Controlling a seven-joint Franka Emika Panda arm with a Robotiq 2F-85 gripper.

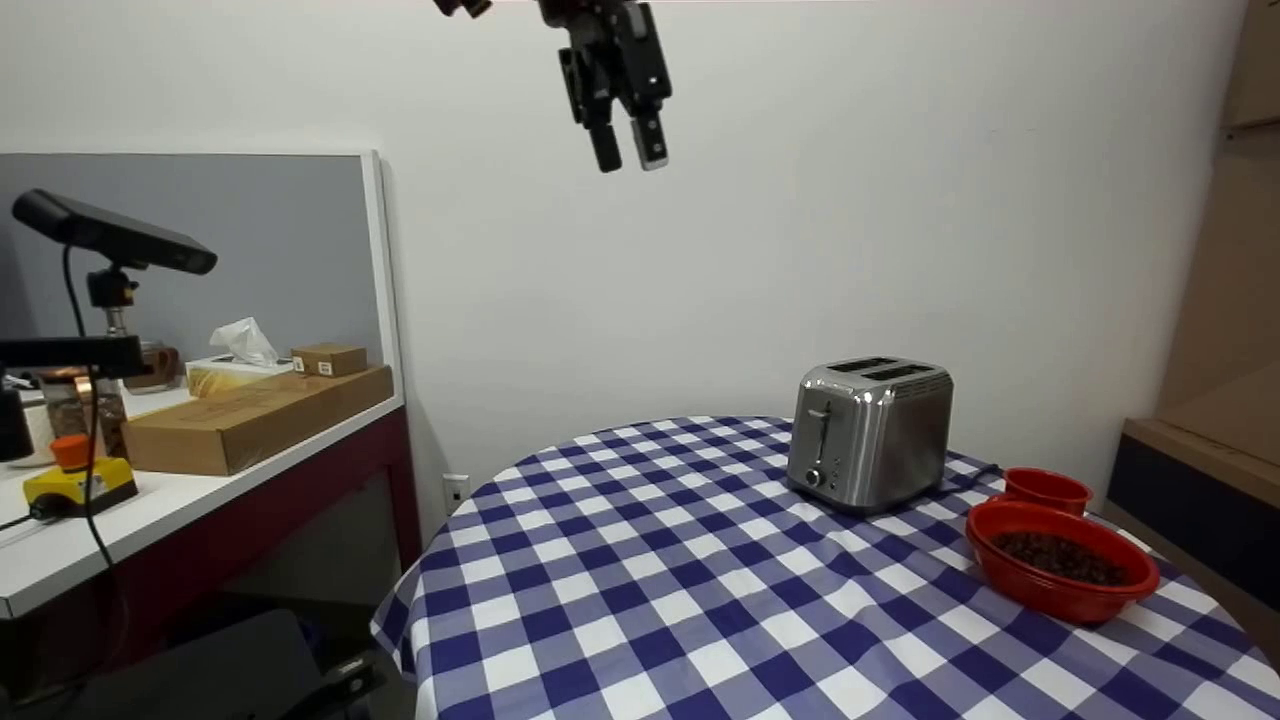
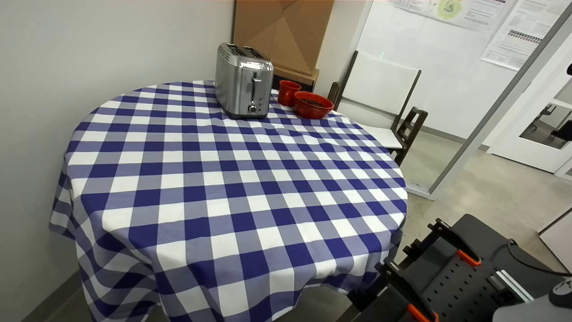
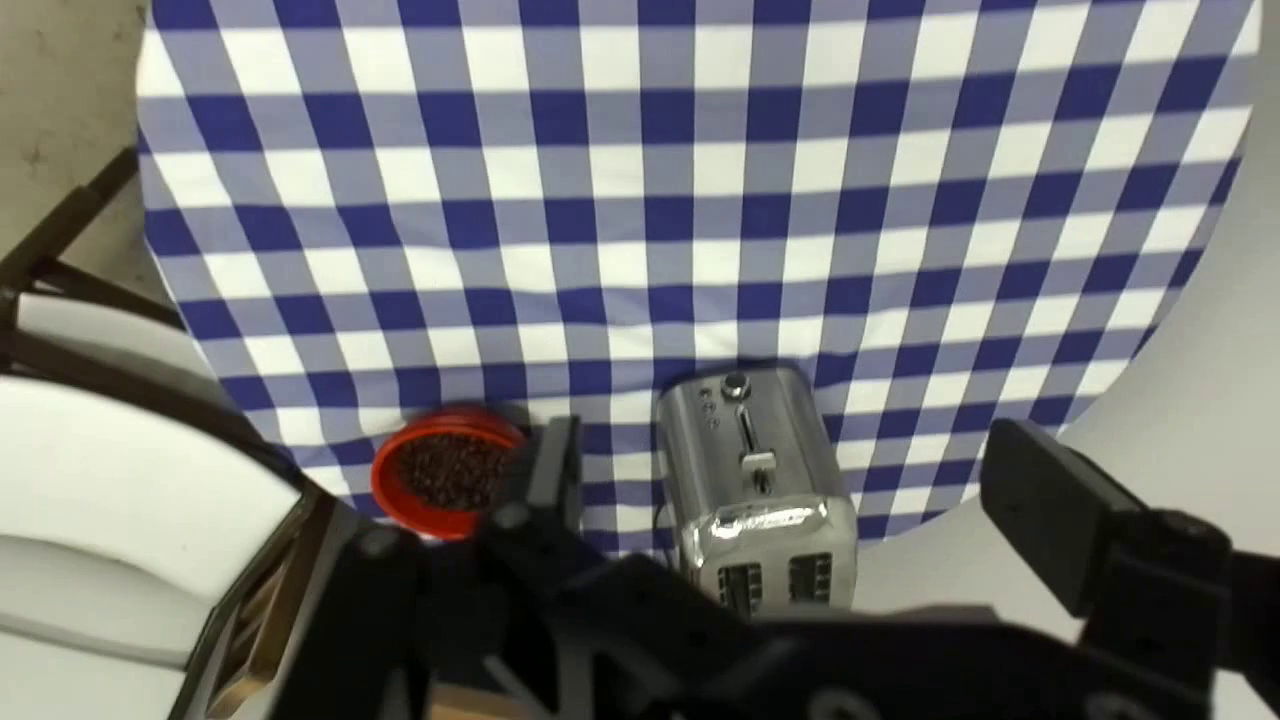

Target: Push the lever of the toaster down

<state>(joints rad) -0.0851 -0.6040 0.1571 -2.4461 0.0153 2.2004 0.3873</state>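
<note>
A silver two-slot toaster point(image 1: 905, 440) stands upright on a checked table; it also shows in an exterior view point(image 2: 231, 82) and the wrist view point(image 3: 700, 450). Its lever point(image 1: 819, 413) sits near the top of the slot on its end face, above a round knob. The lever also shows in an exterior view point(image 2: 256, 80) and the wrist view point(image 3: 759, 462). My gripper point(image 1: 628, 150) is open and empty, high above the table and apart from the toaster. In the wrist view its fingers point(image 3: 785, 450) are wide apart, with the toaster far below between them.
A red bowl point(image 1: 1065, 595) of dark beans and a red cup point(image 1: 1046, 490) stand beside the toaster. A cord point(image 1: 975, 480) lies behind it. The blue-and-white tablecloth point(image 2: 214, 179) covers the round table. A wall point(image 1: 800, 200) stands behind, and a chair point(image 2: 380, 85) stands past the bowl.
</note>
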